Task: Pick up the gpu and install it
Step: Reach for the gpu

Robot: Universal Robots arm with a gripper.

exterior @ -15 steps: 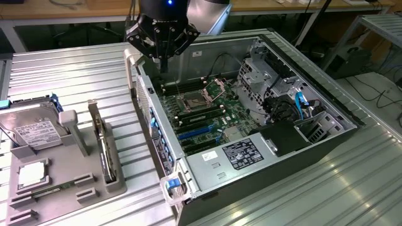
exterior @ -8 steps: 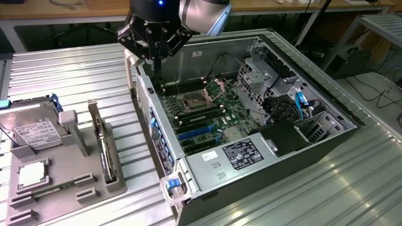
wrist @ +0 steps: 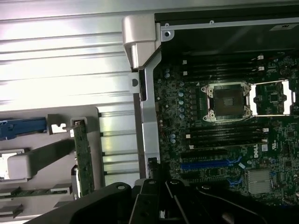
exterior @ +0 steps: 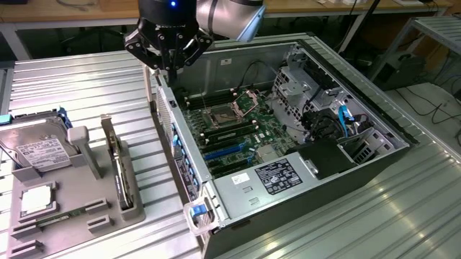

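Gripper (exterior: 171,69) is fully closed and holds nothing. In the exterior view it hangs at 11 o'clock, above the left wall of the open black-and-silver computer tower case (exterior: 303,208), which lies on its side on the ribbed metal table (exterior: 72,86).

The gpu (exterior: 119,162), a thin dark card seen edge-on, stands upright in a slot of the grey plastic parts holder (exterior: 137,215). That's about 8 o'clock from the gripper, well apart from it, and just beside the case wall.

Same holder: silver hard drive with white label (exterior: 40,151) at 9 o'clock of the gpu, and a small square silver chip (exterior: 36,199) at about 8 o'clock.

Wrist view: gripper (wrist: 158,186) over the case edge, gpu (wrist: 83,161) in its slot. The green motherboard (wrist: 187,121) is exposed, with an open silver CPU socket (wrist: 228,101) and blue expansion slots (wrist: 210,164).
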